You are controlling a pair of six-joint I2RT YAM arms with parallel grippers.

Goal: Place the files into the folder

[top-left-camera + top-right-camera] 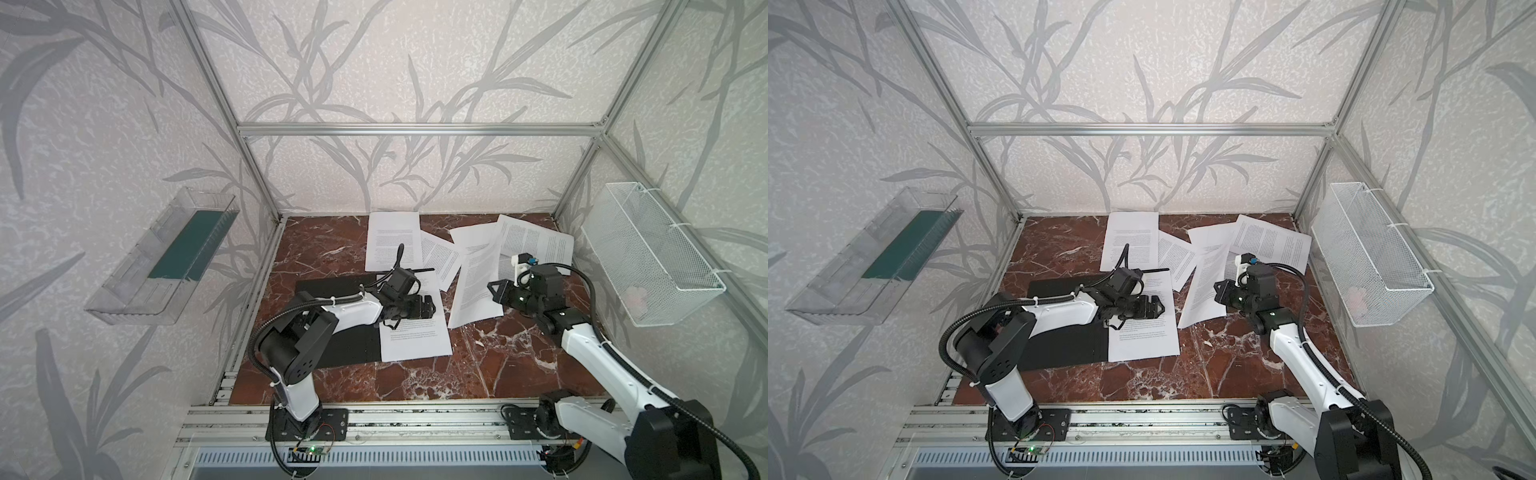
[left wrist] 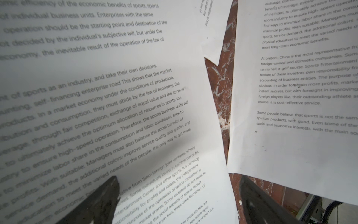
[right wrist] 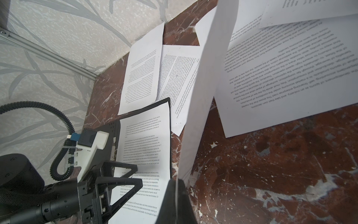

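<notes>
Centrally, item one: thin folder [image 1: 345, 345] [image 1: 1067, 345], open and flat on the red-brown marbled table [image 1: 498, 374], black inside uppermost. Its long axis ran left to right in both top views. Its metal clip bar [image 3: 114, 147] lay along the spine, front to back.

Item two: white printed filed sheet [image 1: 415, 336] [image 1: 1142, 338], lying on the folder's right leaf. Its long axis was parallel to the spine and its text lines ran across the leaf.

Item three: left gripper [image 1: 431, 309] [image 1: 1158, 308] [image 2: 179, 177], over the filed sheet and pointing away from the spine toward the folder's right. Its jaws stood wide apart with nothing between them. Contact with the paper could not be told.

Item four: right gripper [image 1: 493, 286] [image 1: 1217, 286] [image 3: 177, 182], just right of the folder, fingers pressed together on a long edge of a white printed held sheet [image 1: 473, 266] [image 3: 201, 87]. This sheet's long axis ran roughly front to back, leaning a little off the spine's line. The pinched edge was raised, so the sheet appeared nearly edge-on in the right wrist view.

Item five: four loose sheets of white printed paper outside the folder. One [image 1: 392, 241] lay behind the folder, one [image 1: 440, 259] behind its right leaf, and two to its right, at the back.

Item six: clear plastic tray [image 1: 162, 257] on the wall left of the folder, and white wire basket [image 1: 652, 257] on the wall to its right.
</notes>
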